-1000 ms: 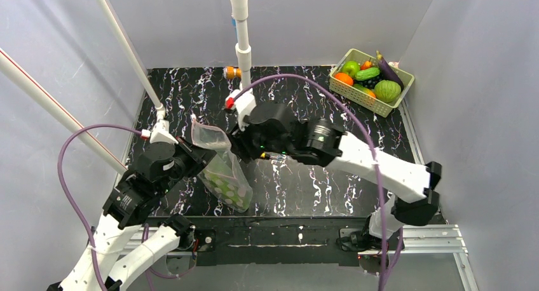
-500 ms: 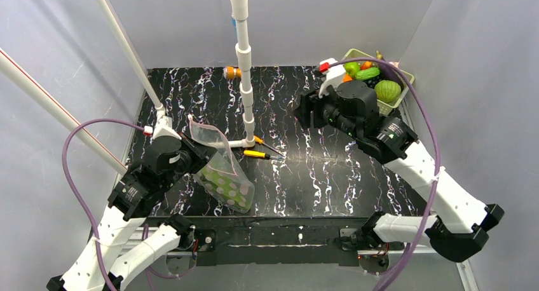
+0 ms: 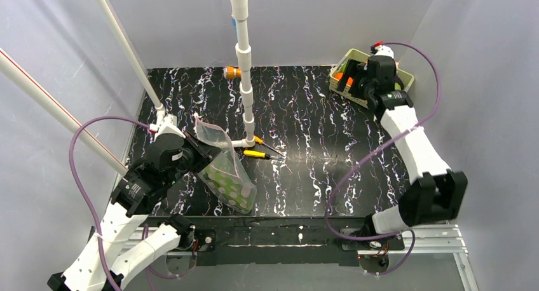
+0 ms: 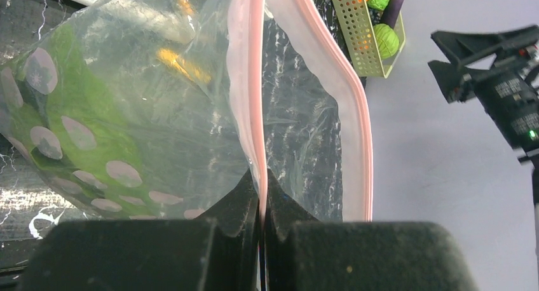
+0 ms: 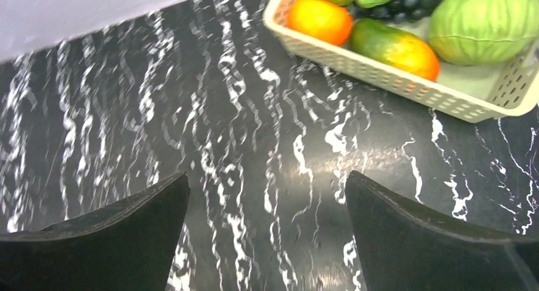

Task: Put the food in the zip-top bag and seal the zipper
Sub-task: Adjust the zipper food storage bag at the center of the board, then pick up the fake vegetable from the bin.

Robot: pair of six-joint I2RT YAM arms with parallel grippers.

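**Bench stock: one bag held, one basket of food**

Room: the black white-veined bench (image 3: 305, 176) lies bare through the middle, between the bag on the left and the far right corner.

- Clear floppy dotted plastic zip-top bag (image 3: 225, 173), one: hangs tilted over the left near part, mouth gaping. No food is inside.
- Left arm: bent, with the left pincer (image 4: 262, 199) clenched on one lip of the pink zipper strip (image 4: 253, 81).
- Right arm: stretched far, with the right pincer (image 5: 267, 202) spread wide and grasping nothing, just beside the basket.
- Pale mesh basket (image 5: 407, 87), one: at the corner edge. It holds one orange ball (image 5: 320, 20), one round green melon (image 5: 486, 24) and one green-orange piece (image 5: 394, 46); the others are cut off.
- Yellow-handled screwdriver (image 3: 260, 155), one: just beside the bag.
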